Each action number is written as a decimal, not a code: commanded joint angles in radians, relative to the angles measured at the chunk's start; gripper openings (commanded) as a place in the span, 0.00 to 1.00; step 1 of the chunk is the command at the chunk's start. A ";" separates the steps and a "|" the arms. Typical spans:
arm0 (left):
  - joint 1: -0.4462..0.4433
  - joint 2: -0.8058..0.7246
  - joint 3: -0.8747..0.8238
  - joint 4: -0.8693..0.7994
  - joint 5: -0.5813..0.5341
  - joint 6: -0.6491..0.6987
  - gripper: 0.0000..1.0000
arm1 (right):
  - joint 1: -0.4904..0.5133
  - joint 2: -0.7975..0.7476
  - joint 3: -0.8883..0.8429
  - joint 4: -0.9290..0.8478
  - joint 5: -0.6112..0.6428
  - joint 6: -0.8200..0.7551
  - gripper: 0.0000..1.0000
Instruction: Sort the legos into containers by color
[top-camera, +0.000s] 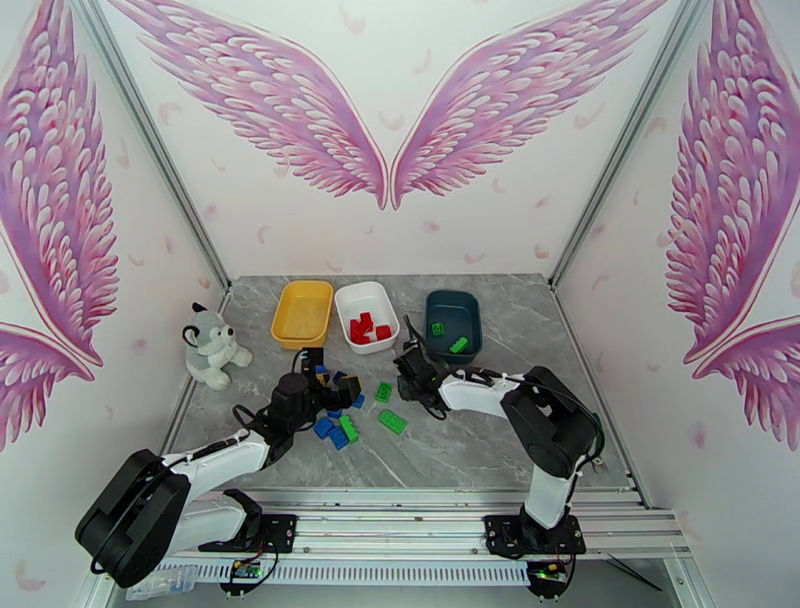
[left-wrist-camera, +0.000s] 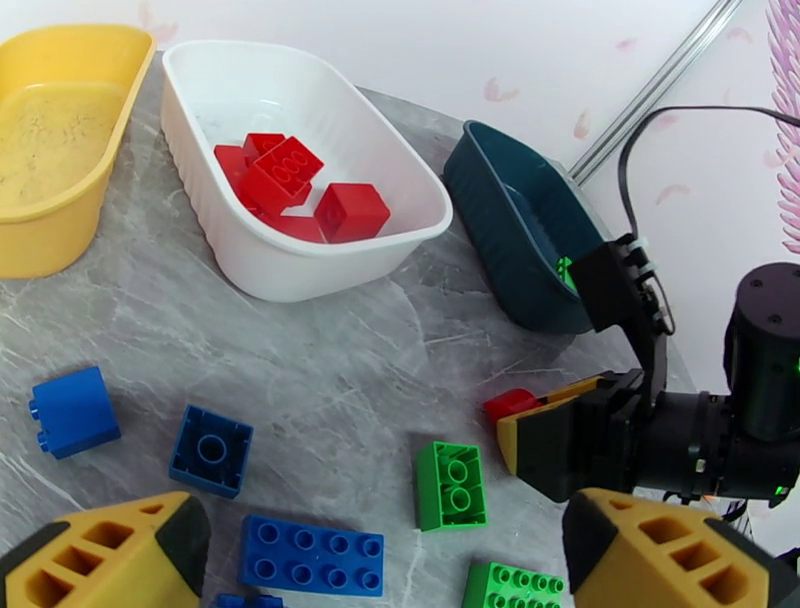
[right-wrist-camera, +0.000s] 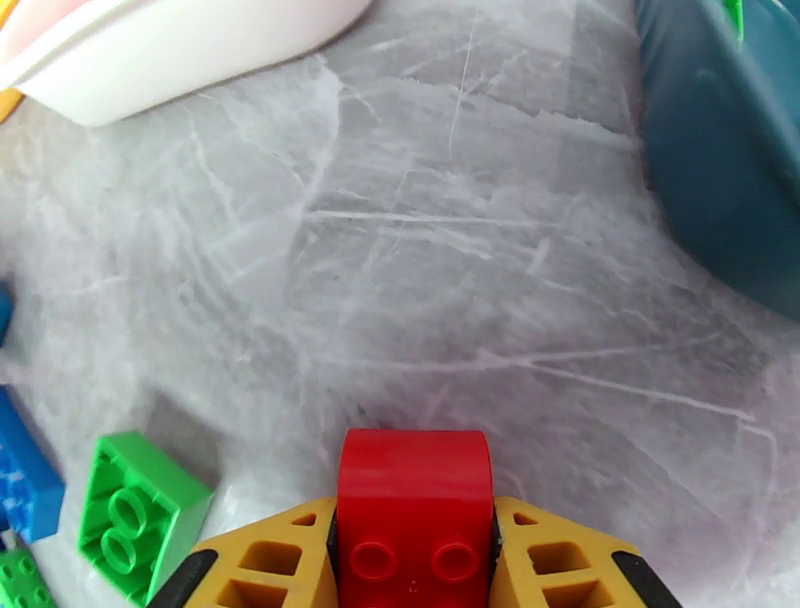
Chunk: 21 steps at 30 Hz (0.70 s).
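My right gripper (right-wrist-camera: 414, 540) is shut on a red brick (right-wrist-camera: 414, 470), holding it just above the grey table between the white tray (top-camera: 367, 316) and the teal tray (top-camera: 453, 325). The same red brick (left-wrist-camera: 510, 404) shows in the left wrist view. Several red bricks (left-wrist-camera: 285, 185) lie in the white tray, and green bricks (top-camera: 448, 335) lie in the teal one. The yellow tray (top-camera: 302, 312) holds no bricks. My left gripper (left-wrist-camera: 385, 530) hangs open over loose blue bricks (left-wrist-camera: 312, 555) and green bricks (left-wrist-camera: 452, 485).
A plush husky (top-camera: 212, 347) sits at the table's left edge, beside the yellow tray. Loose green bricks (top-camera: 392, 422) and blue bricks (top-camera: 325, 425) lie scattered between the two arms. Walls close in the table on three sides.
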 joint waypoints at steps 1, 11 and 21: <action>0.020 0.020 0.038 0.000 0.050 -0.009 0.99 | -0.003 -0.067 0.036 -0.017 -0.025 0.011 0.34; 0.055 -0.055 -0.015 0.022 0.062 -0.040 0.99 | -0.006 0.092 0.385 -0.097 -0.054 -0.007 0.33; 0.089 -0.212 -0.053 -0.096 0.016 -0.041 0.99 | -0.044 0.319 0.745 -0.215 -0.093 -0.028 0.56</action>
